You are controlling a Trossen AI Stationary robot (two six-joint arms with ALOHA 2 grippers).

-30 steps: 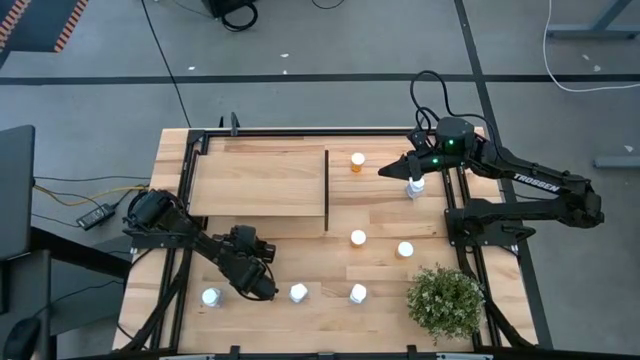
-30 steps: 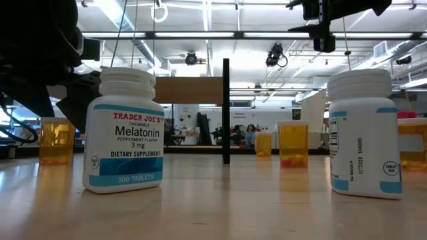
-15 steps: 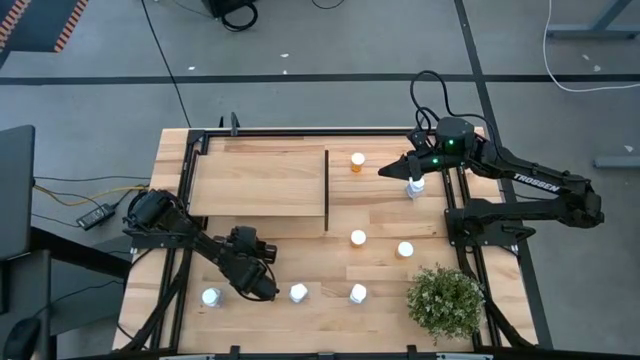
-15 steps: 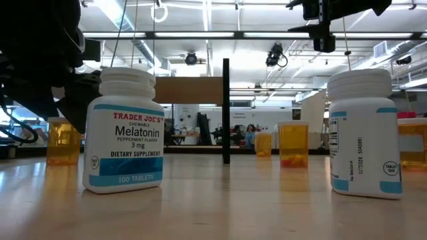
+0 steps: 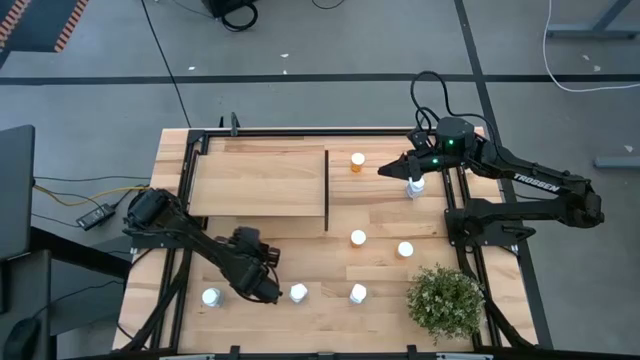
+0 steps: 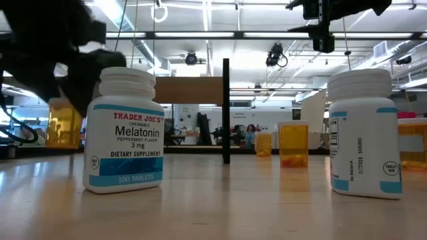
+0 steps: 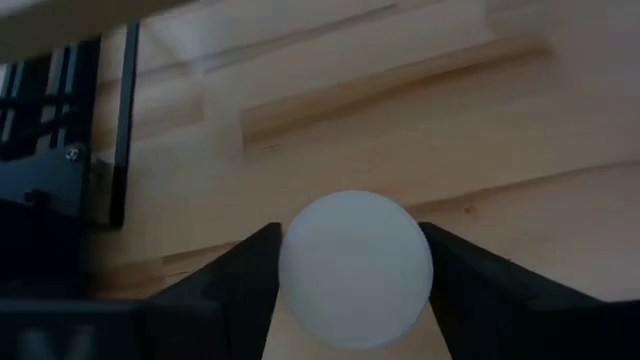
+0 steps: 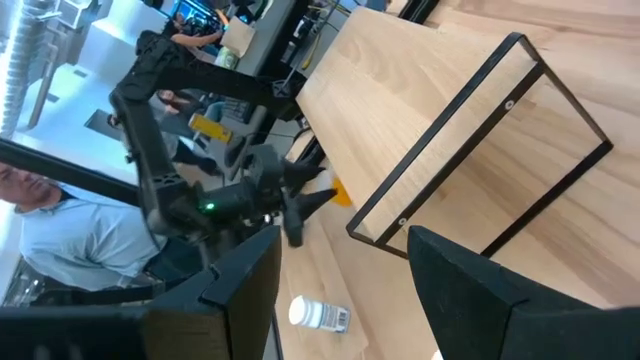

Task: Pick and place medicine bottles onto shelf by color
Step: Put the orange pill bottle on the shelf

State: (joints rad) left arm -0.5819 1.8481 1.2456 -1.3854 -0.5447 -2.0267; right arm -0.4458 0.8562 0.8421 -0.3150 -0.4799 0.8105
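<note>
- Near the counter's [image 5: 300, 322] front edge, at seven o'clock, the left gripper's [image 7: 350, 275] fingers clamped a white-capped bottle [image 7: 355, 268], apparently to carry it.
- Farther off, at one o'clock, the right gripper's [image 5: 413, 178] fingers hung empty beside the shelf [image 5: 260, 180], seemingly waiting.

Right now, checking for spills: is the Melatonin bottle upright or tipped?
Upright: the Melatonin bottle stands on its base, white cap on top.

Two dark jointed arms, white "TROSSEN" lettering and green lights on the right arm [image 5: 520, 180].
</note>
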